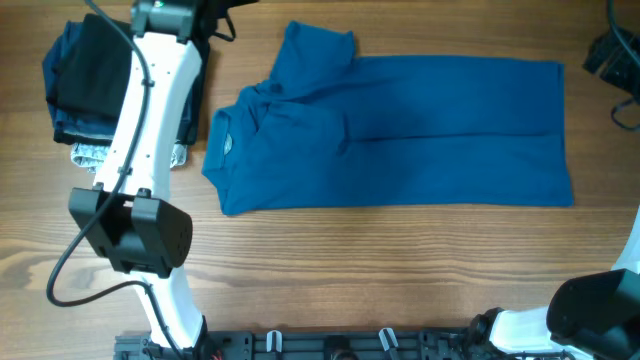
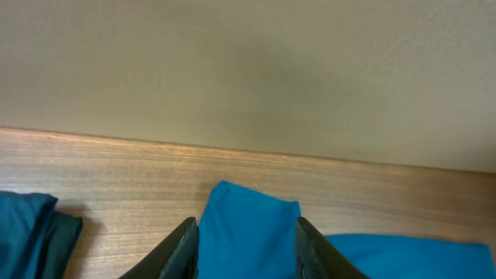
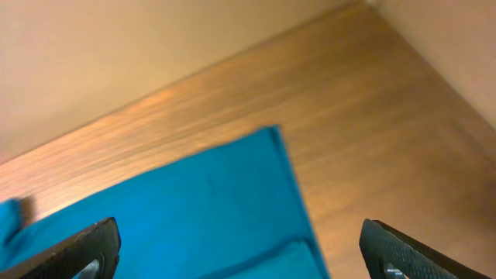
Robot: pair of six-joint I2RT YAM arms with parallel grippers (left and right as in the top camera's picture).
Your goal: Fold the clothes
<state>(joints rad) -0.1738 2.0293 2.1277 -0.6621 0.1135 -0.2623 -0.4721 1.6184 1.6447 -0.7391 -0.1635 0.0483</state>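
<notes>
The blue T-shirt (image 1: 420,130) is lying flat on the wooden worktop (image 1: 400,270), stretching from the centre out toward 3 o'clock — collar (image 1: 228,135) at the 9 o'clock end, hem at the 3 o'clock end. Its body is lying as a long, even band, and one sleeve (image 1: 320,45) is sticking out toward 12 o'clock. At 10 o'clock a stack of dark folded garments (image 1: 85,70) is sitting apart from the shirt, with the left arm (image 1: 150,110) reaching across it toward the far edge. The left end effector (image 2: 246,254) is standing partly open, its fingers (image 2: 182,248) framing the sleeve in the wrist view; whether they are touching the cloth I cannot tell. The right end effector (image 3: 236,244) is gaping wide, gripping nothing — it is hovering above a hem corner of the shirt, with bare wood showing beside it. The right arm (image 1: 600,310) is reaching up the right edge, its end effector at 2 o'clock.
</notes>
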